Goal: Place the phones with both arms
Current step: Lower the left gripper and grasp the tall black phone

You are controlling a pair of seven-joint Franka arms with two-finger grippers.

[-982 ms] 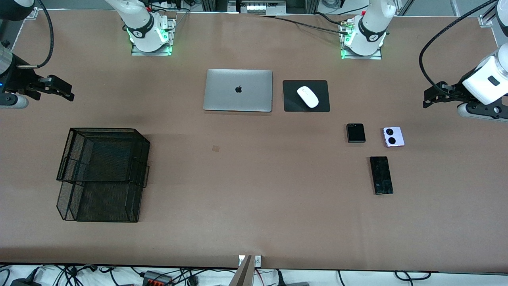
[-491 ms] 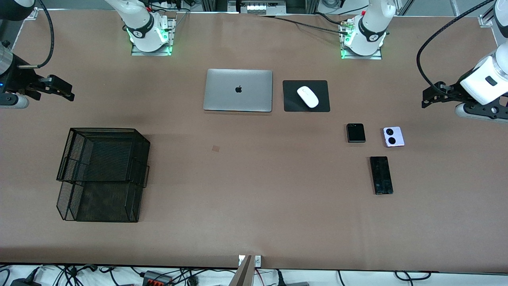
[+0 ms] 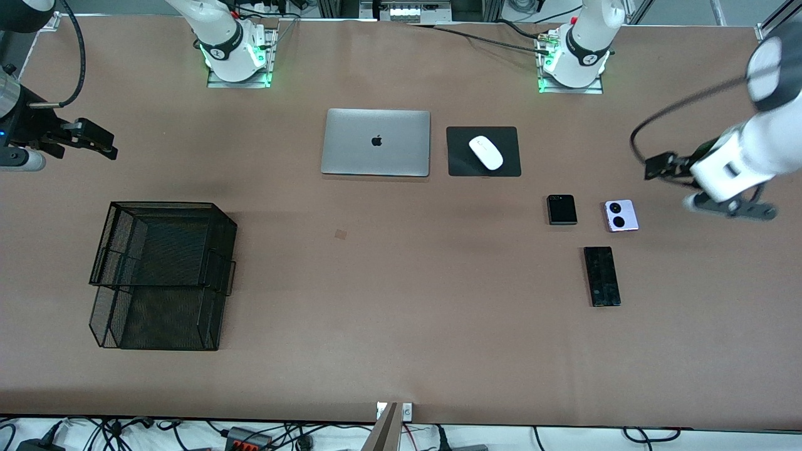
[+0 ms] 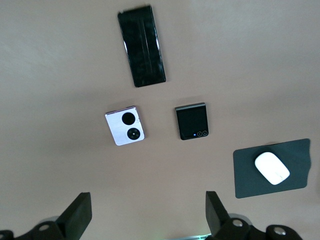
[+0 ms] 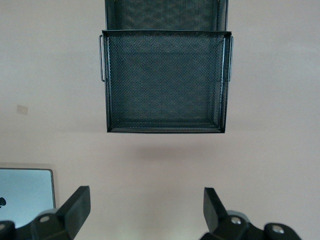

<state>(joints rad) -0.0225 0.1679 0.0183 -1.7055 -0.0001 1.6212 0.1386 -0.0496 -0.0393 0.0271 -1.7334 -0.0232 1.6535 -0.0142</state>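
Your left gripper (image 3: 655,168), jaws released and empty, hangs over the worktop (image 3: 401,351) near the lilac-white flip phone (image 3: 621,215). The black flip phone (image 3: 562,209) lies beside that phone, the long black slab (image 3: 602,275) nearer the camera. Your right gripper (image 3: 94,139), jaws released, waits above the mesh tray (image 3: 163,275).

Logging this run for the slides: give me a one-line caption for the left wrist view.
Open left tool over bare table, above lilac flip phone, black flip phone and black slab phone.

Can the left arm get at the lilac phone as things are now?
Probably yes. The left gripper is open and empty, up over the table's left-arm end, close to the lilac phone. The phone lies flat, apart from the black flip phone and slab.
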